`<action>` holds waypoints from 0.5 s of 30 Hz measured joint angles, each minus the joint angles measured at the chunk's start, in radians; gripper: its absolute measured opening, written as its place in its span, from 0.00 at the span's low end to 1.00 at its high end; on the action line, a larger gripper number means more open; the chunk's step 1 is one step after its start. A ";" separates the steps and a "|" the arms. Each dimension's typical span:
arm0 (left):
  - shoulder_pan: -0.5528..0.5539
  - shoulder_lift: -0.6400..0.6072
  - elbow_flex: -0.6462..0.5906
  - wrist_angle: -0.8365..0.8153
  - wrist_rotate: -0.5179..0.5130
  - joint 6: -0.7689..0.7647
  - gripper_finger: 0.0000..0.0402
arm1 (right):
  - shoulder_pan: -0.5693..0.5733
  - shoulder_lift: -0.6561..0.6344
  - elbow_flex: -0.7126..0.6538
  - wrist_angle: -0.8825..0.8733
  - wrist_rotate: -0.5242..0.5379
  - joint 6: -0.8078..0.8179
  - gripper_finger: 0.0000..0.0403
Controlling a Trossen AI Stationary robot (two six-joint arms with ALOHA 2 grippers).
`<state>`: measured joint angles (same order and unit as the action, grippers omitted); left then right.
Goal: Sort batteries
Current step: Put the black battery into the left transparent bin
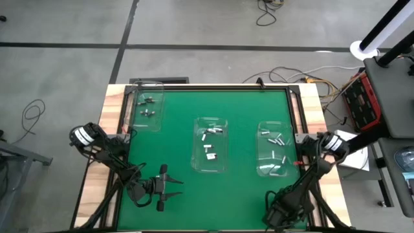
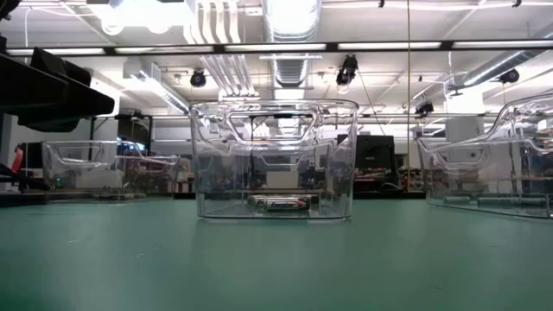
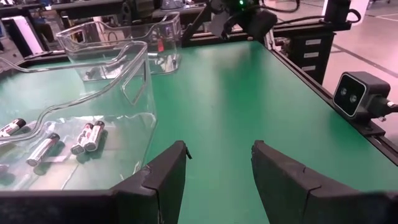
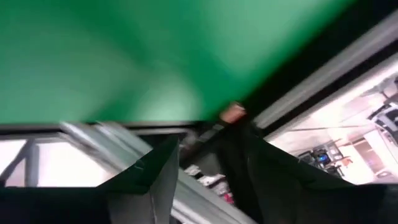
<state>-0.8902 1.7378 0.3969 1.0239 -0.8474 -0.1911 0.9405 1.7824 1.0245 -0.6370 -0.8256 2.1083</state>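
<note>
The green table [image 1: 246, 129] fills the middle of the high view, with a wooden border on its two sides. Three clear bins stand on it: one at the upper left [image 1: 146, 108], one in the centre [image 1: 211, 145] and one at the right [image 1: 275, 149]. The left gripper [image 1: 173, 188] is at the lower left of the frame over bare green surface, its fingers [image 3: 163, 180] spread apart and holding nothing. The right gripper [image 1: 279, 217] is at the lower right edge; it is open and holding nothing. The batteries [image 1: 208, 147] lie inside the bins: several in the centre one, several in the right one [image 1: 274, 139], and a few darker ones in the upper left one.
</note>
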 joint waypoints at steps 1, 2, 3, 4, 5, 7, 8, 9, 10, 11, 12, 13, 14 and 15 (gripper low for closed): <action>0.000 0.000 0.000 0.000 0.000 0.001 0.41 | 0.008 -0.019 -0.013 0.003 -0.003 0.021 0.42; 0.000 0.000 0.000 0.000 -0.001 0.004 0.41 | 0.016 -0.037 -0.025 0.020 0.000 0.036 0.41; 0.000 0.000 0.000 0.001 -0.001 0.006 0.41 | 0.020 -0.053 -0.038 0.037 0.005 0.054 0.40; 0.000 0.000 0.000 0.001 -0.002 0.006 0.41 | 0.024 -0.065 -0.051 0.057 0.008 0.070 0.38; 0.000 0.000 0.000 0.001 -0.002 0.006 0.41 | 0.027 -0.073 -0.063 0.082 0.006 0.083 0.36; 0.000 0.000 0.000 0.001 -0.003 0.006 0.41 | 0.031 -0.077 -0.086 0.146 -0.003 0.101 0.33; 0.000 0.000 0.000 0.002 -0.003 0.006 0.41 | 0.034 -0.077 -0.095 0.165 -0.005 0.104 0.31; 0.000 0.000 0.000 0.001 -0.006 0.006 0.41 | 0.036 -0.070 -0.100 0.173 -0.006 0.101 0.29; 0.000 0.000 0.000 0.002 -0.006 0.005 0.41 | 0.037 -0.065 -0.105 0.176 -0.010 0.094 0.27; 0.000 0.000 0.000 0.002 -0.006 0.005 0.41 | 0.039 -0.059 -0.112 0.179 -0.012 0.090 0.24; 0.000 0.000 0.000 0.001 -0.006 0.005 0.41 | 0.041 -0.054 -0.119 0.179 -0.012 0.087 0.22; 0.000 0.000 0.000 0.002 -0.006 0.005 0.41 | 0.042 -0.052 -0.126 0.182 -0.011 0.083 0.19; 0.000 0.000 0.000 0.001 -0.006 0.005 0.41 | 0.042 -0.051 -0.132 0.184 -0.010 0.080 0.17; 0.000 0.000 0.000 0.001 -0.006 0.005 0.41 | 0.043 -0.051 -0.138 0.188 -0.008 0.076 0.14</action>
<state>-0.8902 1.7374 0.3965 1.0252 -0.8539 -0.1862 0.9834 1.7309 0.8869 -0.4488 -0.8336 2.1844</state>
